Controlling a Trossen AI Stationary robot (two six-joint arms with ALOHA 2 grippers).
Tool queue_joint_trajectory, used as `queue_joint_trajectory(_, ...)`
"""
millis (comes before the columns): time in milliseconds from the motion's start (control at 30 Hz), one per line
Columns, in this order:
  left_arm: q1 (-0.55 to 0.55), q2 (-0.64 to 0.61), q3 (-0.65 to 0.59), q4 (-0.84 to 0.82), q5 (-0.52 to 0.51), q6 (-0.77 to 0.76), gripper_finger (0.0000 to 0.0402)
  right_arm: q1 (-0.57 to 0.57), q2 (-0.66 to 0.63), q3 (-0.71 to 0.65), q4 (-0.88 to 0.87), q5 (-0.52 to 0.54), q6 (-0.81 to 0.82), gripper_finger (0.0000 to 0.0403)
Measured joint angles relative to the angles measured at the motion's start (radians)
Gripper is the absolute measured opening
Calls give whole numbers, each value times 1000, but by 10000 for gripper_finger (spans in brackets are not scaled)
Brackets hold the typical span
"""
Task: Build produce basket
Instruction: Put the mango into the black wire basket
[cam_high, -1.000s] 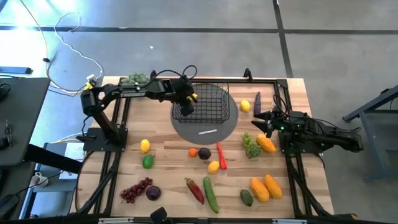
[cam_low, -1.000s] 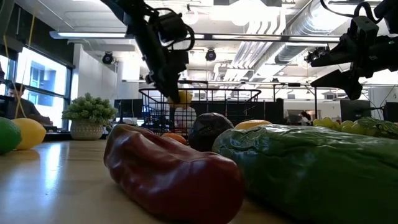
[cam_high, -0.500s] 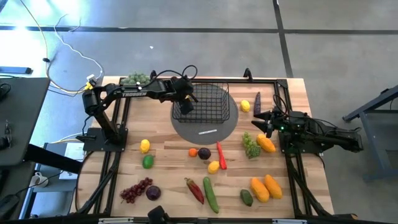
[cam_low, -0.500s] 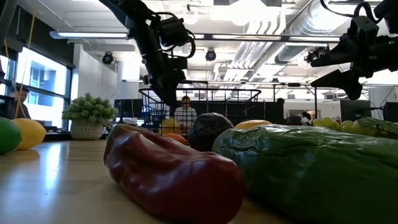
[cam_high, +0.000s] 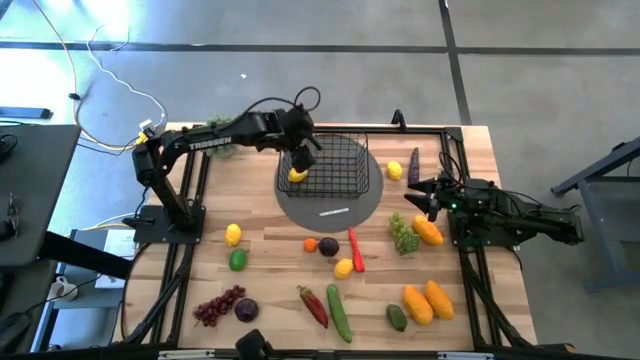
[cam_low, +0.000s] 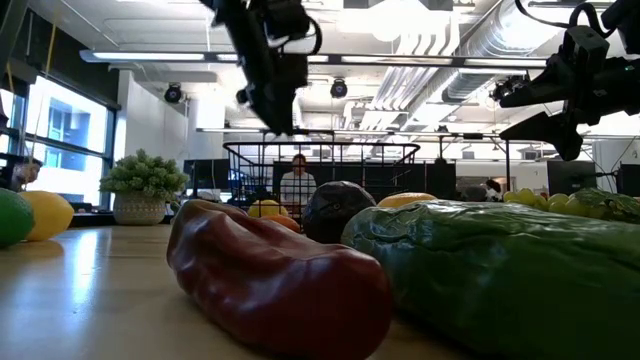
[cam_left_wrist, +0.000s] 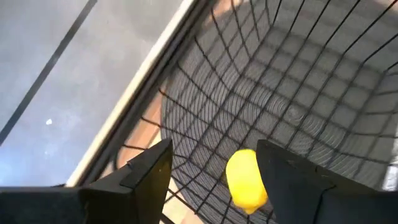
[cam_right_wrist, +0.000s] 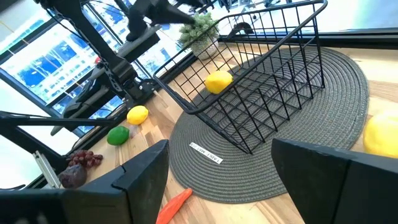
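Basket (cam_high: 331, 166) sits top centre on the grey mat (cam_high: 330, 205), one lemon (cam_high: 297, 175) inside. Your left gripper (cam_high: 303, 152), jaws spread and empty, hovers above its 9 o'clock edge; remaining produce lies toward 6 o'clock. Your right gripper (cam_high: 421, 192) waits spread at 3 o'clock.

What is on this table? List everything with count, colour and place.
basket: one, black wire, far middle, on the mat
mat: one, grey, round
lemons: four, yellow; one in the basket, one right of the mat, two nearer
mangoes: three, orange, right side
grapes: two bunches; green right, purple near left
chillies: two, red, middle
cucumber: one, green, near edge
avocado: one, dark green, near right
leafy bunch: one, pale green, far left
left gripper: open, above the basket's left end
right gripper: open, right side
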Motion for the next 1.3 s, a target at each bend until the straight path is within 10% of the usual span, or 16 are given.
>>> queue_joint_trajectory(367,-13,-18,239,-176,126,-33,223,0,0,0,0,0,0,264)
queue_joint_trajectory(1300,-181,-235,251,-424,187,-308,223,0,0,0,-3,0,146,264)
